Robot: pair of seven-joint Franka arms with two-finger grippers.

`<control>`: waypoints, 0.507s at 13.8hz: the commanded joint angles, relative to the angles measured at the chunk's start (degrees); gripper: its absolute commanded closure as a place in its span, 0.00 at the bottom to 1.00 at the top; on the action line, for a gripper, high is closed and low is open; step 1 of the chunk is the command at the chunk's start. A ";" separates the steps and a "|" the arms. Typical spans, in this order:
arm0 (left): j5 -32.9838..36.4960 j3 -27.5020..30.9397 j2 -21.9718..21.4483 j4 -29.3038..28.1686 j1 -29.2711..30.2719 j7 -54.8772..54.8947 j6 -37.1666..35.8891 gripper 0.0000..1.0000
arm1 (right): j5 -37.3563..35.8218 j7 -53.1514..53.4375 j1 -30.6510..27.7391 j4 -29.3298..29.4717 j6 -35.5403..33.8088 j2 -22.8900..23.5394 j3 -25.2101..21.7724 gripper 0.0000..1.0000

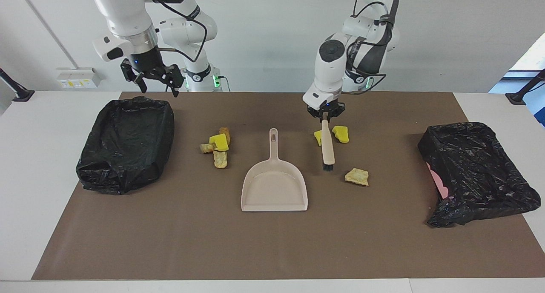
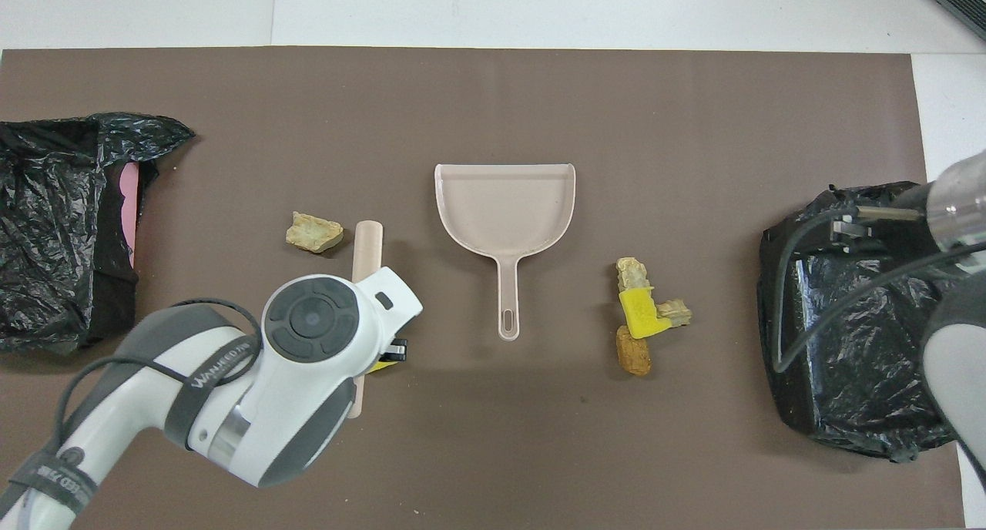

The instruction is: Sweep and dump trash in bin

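My left gripper (image 1: 325, 118) is shut on the handle of a beige brush (image 1: 327, 147), which it holds about level over the mat. The bristles are between the beige dustpan (image 1: 274, 186) and a tan trash chunk (image 1: 357, 176). Two yellow trash chunks (image 1: 340, 134) lie under the gripper; in the overhead view the left wrist hides most of them. More trash sits in a cluster (image 1: 218, 145) beside the dustpan's handle (image 2: 643, 314). My right gripper (image 1: 157, 86) stands open in the air over the dustpan-side edge of a black-bagged bin (image 1: 125, 144).
A second black-bagged bin (image 1: 477, 173), with pink showing at its rim, sits at the left arm's end of the brown mat (image 1: 272, 250). The dustpan (image 2: 504, 206) lies flat mid-mat, its handle pointing toward the robots.
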 commanded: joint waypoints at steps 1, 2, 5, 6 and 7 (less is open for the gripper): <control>2.80 -0.93 4.41 5.19 8.05 7.99 -0.01 1.00 | 2.11 7.35 1.68 1.81 6.66 6.51 1.28 0.00; 3.25 -0.93 5.55 6.59 10.52 11.33 0.87 1.00 | 2.03 8.33 3.08 1.90 8.51 9.76 1.98 0.00; 3.25 -0.93 7.49 7.57 17.55 18.01 5.87 1.00 | 1.06 15.62 8.97 3.92 16.60 18.21 2.51 0.00; 3.25 -1.01 8.36 8.27 20.19 21.61 6.67 1.00 | 1.06 15.90 9.68 4.01 18.01 19.80 2.60 0.00; 3.17 -1.01 8.98 9.32 22.30 25.30 6.68 1.00 | 1.23 16.16 11.95 3.92 20.20 20.77 2.60 0.00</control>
